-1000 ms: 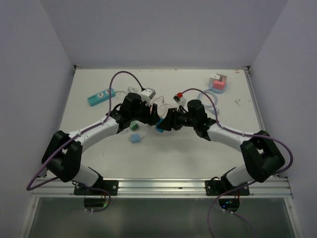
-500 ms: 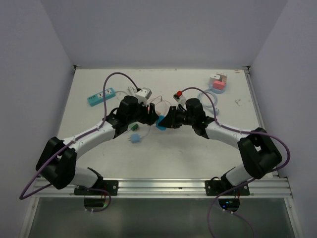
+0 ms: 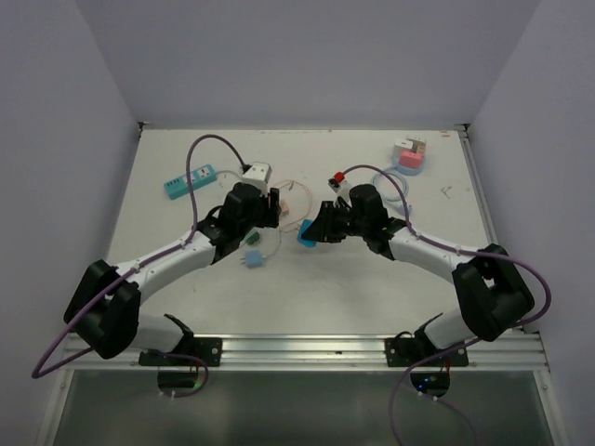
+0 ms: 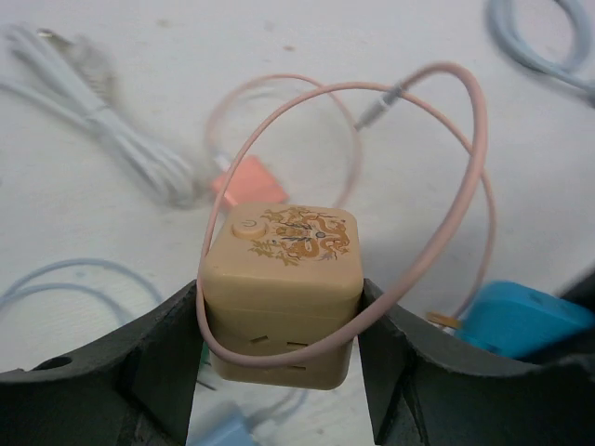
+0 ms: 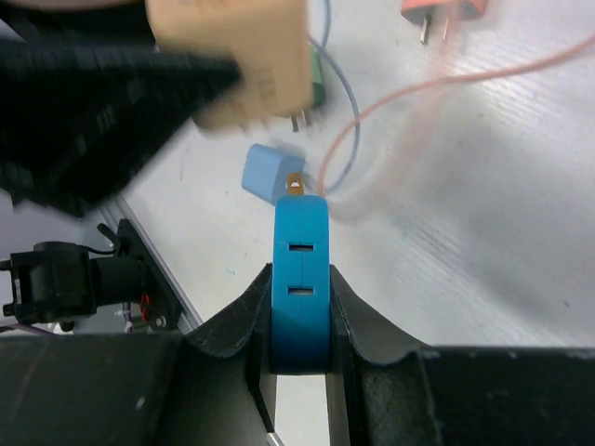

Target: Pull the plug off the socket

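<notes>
My left gripper (image 4: 279,339) is shut on a beige cube socket (image 4: 279,293) with a gold dragon print, and a pink cable (image 4: 446,232) loops round the cube. My right gripper (image 5: 300,307) is shut on a blue plug (image 5: 300,279) whose brass prong (image 5: 295,184) shows bare at its tip. In the top view the left gripper (image 3: 268,208) and the blue plug (image 3: 307,234) in the right gripper (image 3: 312,232) stand a short gap apart above the table's middle. The cube (image 5: 232,56) shows blurred in the right wrist view. The plug (image 4: 516,316) shows at the lower right of the left wrist view.
A teal power strip (image 3: 190,180) lies at the back left. A green plug (image 3: 251,239) and a light blue plug (image 3: 251,259) lie under the left arm. A pink-and-white block (image 3: 409,154) sits at the back right.
The two grippers were pressed together with the blue plug against the cube. The left gripper has drawn back to the left with the cube, and the plug is now apart from it.
</notes>
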Robot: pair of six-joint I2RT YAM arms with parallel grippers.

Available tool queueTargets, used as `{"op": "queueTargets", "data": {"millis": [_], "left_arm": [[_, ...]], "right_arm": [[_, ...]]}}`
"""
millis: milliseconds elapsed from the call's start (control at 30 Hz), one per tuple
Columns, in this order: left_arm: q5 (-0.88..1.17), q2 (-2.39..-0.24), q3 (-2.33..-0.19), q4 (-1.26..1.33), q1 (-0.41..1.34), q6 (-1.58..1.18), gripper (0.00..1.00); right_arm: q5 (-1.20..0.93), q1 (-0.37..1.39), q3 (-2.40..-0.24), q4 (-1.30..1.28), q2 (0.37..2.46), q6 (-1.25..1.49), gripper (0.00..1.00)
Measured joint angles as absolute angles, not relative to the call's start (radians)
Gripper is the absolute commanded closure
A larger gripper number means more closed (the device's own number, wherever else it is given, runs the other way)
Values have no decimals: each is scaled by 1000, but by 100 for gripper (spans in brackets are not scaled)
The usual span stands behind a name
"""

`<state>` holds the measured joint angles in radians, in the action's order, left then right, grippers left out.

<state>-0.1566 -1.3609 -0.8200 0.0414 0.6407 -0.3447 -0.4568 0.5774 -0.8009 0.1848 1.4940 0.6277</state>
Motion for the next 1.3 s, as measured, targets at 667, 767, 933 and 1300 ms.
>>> {"op": "queueTargets", "data": {"millis": [667,767,933,1300], "left_arm": [[-404,-1416,-871,-39,568,-323,100],[-378,-1433,-879,-82,544,-330,97],[-323,-1473,-912,-160,497,-339,93],[-255,-1564,-1040,-323,397,-358,80]], "right_arm": [[-487,560,-804,80,1650,624,100],[-499,561,-831,95,1729,632,99],[-516,561,-901,139,1800,648,69],[-515,562,-937,180,1840,633,16]]}}
